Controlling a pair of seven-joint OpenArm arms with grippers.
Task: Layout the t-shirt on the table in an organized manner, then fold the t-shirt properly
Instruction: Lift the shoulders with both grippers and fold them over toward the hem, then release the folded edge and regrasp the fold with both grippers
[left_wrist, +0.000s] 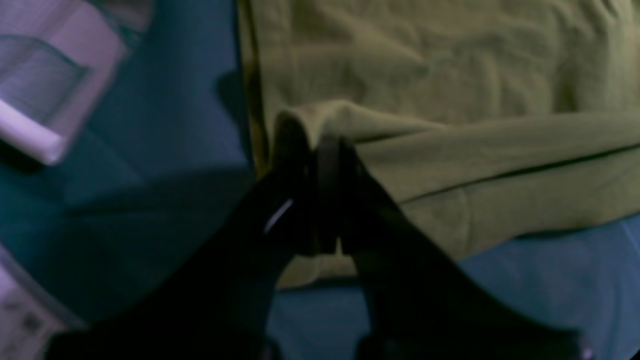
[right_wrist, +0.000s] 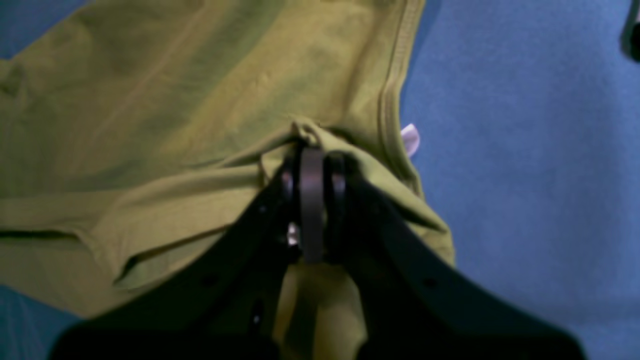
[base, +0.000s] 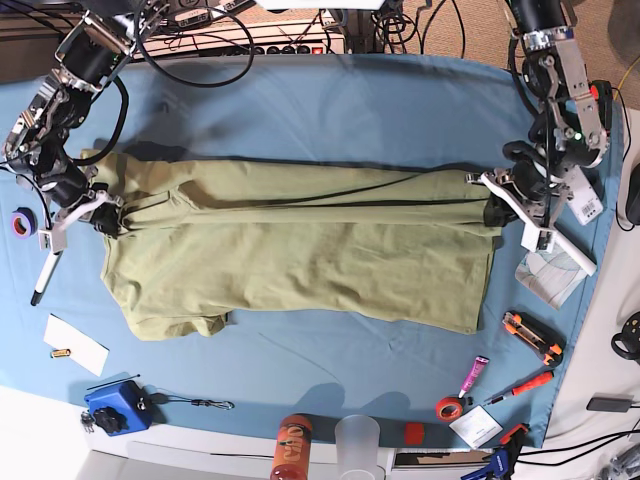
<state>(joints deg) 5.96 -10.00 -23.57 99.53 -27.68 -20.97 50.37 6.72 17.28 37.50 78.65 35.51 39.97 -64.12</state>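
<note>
The t-shirt (base: 300, 250) lay spread lengthwise across the middle of the table (base: 330, 110), with one long edge folded over onto the body so that a doubled band ran along the far side in the base view. The near edge rested flat on the blue cloth, and a sleeve showed at the near corner on that view's left.

The left gripper (left_wrist: 320, 150) was closed, its jaws pressed together on a pinched ridge of the shirt's folded edge. In the left wrist view the fabric rose into a small peak at the fingertips and the folded band ran off to the right. This arm stood at the shirt's end on the base view's right.

The right gripper (right_wrist: 312, 160) was likewise clamped on the shirt, with a bunch of cloth gathered between its jaws beside the stitched hem. A small white tag (right_wrist: 410, 139) showed just past that hem, against the blue cloth. This arm stood at the opposite end of the shirt.

Loose items lay along the table's near edge and right side, well apart from the shirt: an orange bottle (base: 292, 445), a clear cup (base: 360, 440), a blue box (base: 112, 407), a white card (base: 76, 344), a roll of red tape (base: 447, 407) and an orange-handled tool (base: 531, 335). A roll of purple tape (base: 22, 222) sat near the right arm.
</note>
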